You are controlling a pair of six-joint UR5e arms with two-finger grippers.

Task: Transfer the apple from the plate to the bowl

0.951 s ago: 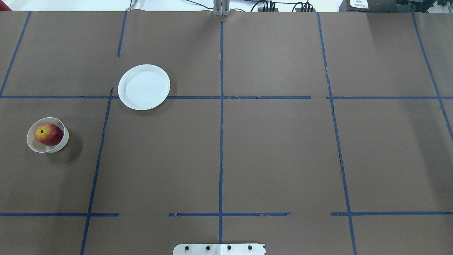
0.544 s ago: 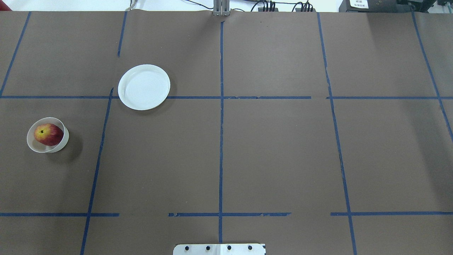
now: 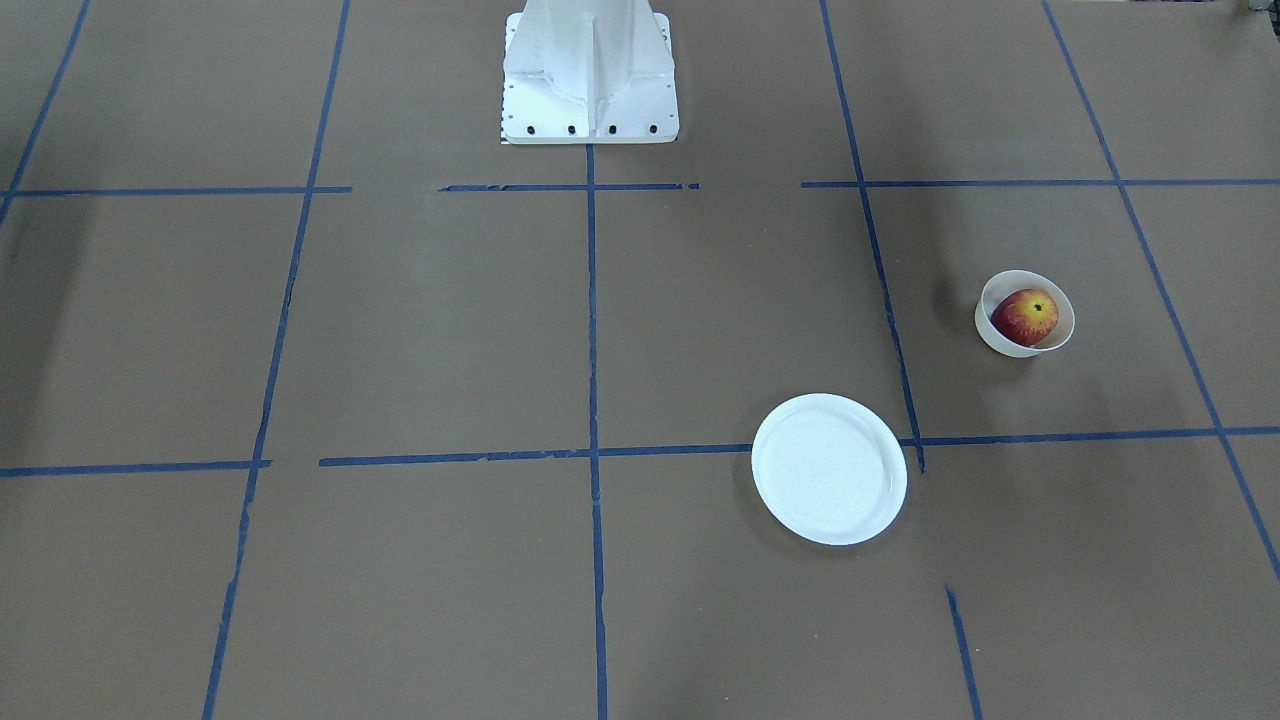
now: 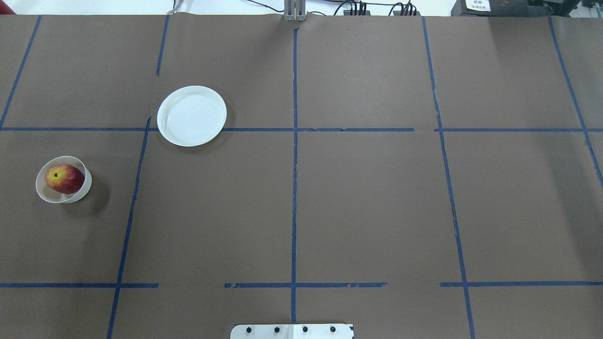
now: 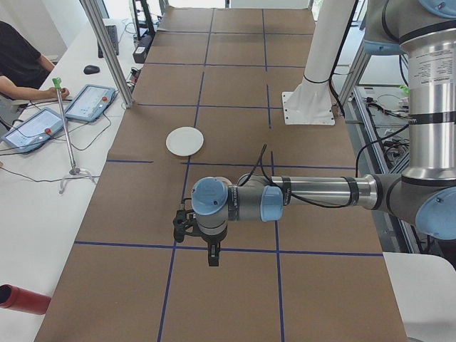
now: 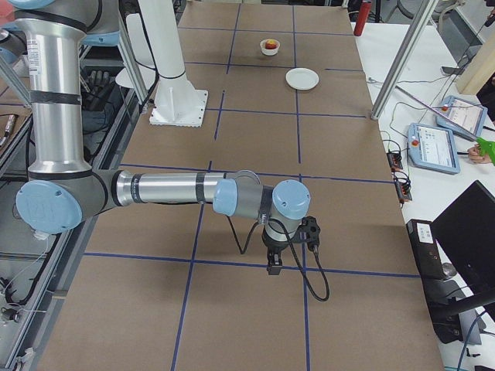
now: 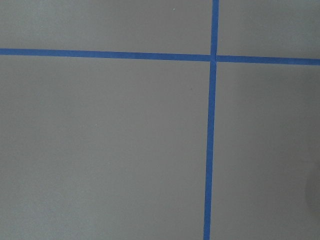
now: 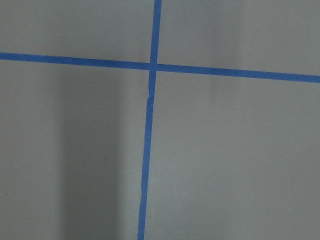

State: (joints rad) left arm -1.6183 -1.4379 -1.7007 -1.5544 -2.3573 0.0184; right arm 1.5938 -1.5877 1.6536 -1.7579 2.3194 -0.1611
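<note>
Overhead exterior view puts the apple (image 4: 64, 179) inside the bowl (image 4: 51, 196) at the middle left of the frame, its yellow patch turned up. The plate (image 4: 191, 116) lies up and to the right of the bowl, well apart from it, on the brown surface (image 4: 377, 212). The left claw (image 5: 212, 255) and the right claw (image 6: 274, 265) show only in the side views, low centre, pointing down over the surface. Whether either is spread or pressed together, I cannot tell.

Printed labels show on the arms in the side views.
</note>
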